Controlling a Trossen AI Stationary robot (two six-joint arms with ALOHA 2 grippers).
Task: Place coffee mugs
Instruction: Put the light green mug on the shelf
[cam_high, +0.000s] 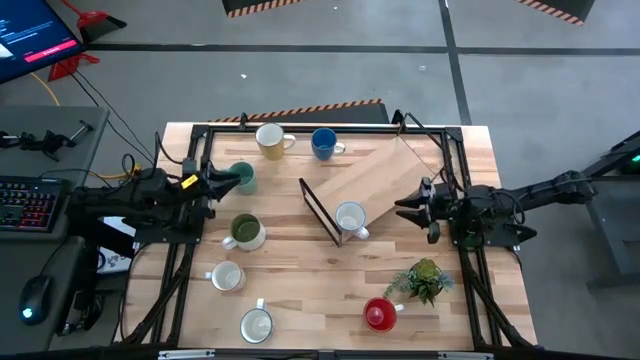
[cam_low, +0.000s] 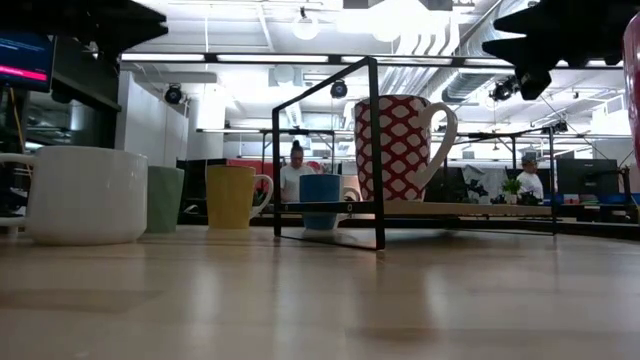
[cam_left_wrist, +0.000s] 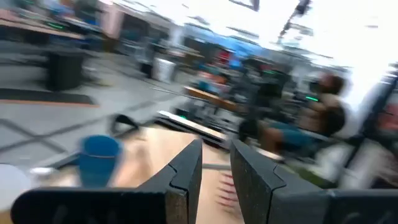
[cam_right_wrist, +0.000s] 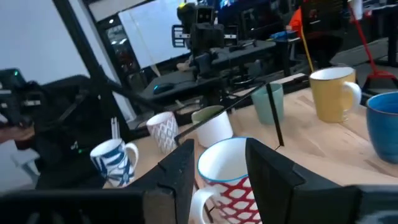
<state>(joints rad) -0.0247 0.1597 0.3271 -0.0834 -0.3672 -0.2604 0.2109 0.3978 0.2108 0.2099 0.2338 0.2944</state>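
Red-patterned mug (cam_right_wrist: 227, 177) sat on rack (cam_high: 372, 180) near table centre, directly ahead of right gripper (cam_high: 412, 208); fingers open, empty, nearer arm.

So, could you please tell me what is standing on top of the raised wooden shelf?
One white mug with a red lattice pattern stands on the raised wooden shelf; whatever lies beneath the board is hidden.

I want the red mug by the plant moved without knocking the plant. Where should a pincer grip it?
Grip the red mug by its rim from straight above, on the side away from the plant. It stands upright, mouth open, with its handle pointing towards the plant.
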